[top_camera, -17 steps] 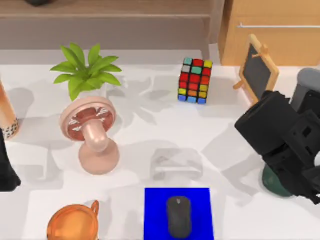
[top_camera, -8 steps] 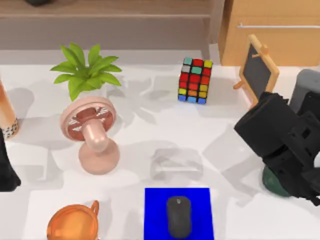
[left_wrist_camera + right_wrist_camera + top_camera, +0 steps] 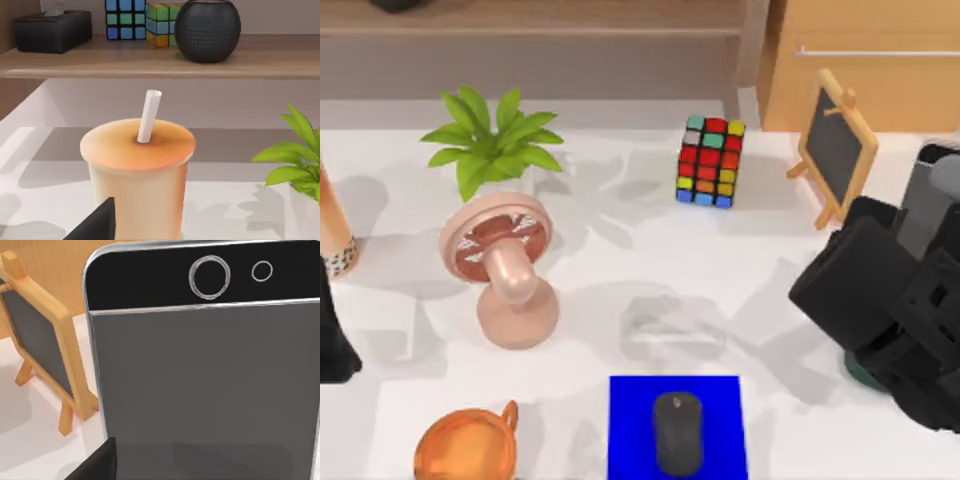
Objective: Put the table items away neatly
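The right arm (image 3: 890, 310) is bunched up at the right edge of the table, and its wrist view looks straight at the smartphone (image 3: 205, 380), grey screen and black top band with silver rings, very close to the camera. From above, the phone's grey slab (image 3: 932, 195) pokes up just beyond the arm, near the small wooden chalkboard easel (image 3: 835, 145). A dark finger tip (image 3: 97, 462) shows in the wrist view, yet I cannot tell whether the right gripper is spread or pinching the phone. The black mouse (image 3: 677, 432) lies on the blue mat (image 3: 630, 425) at the near edge, middle of the table. The left arm (image 3: 334, 340) sits parked at the left edge, its camera facing an orange drink cup with a straw (image 3: 139, 170); its fingers' state I cannot tell either. The puzzle cube (image 3: 710, 160) stands toward the far side, the pink fan (image 3: 505, 275) at left.
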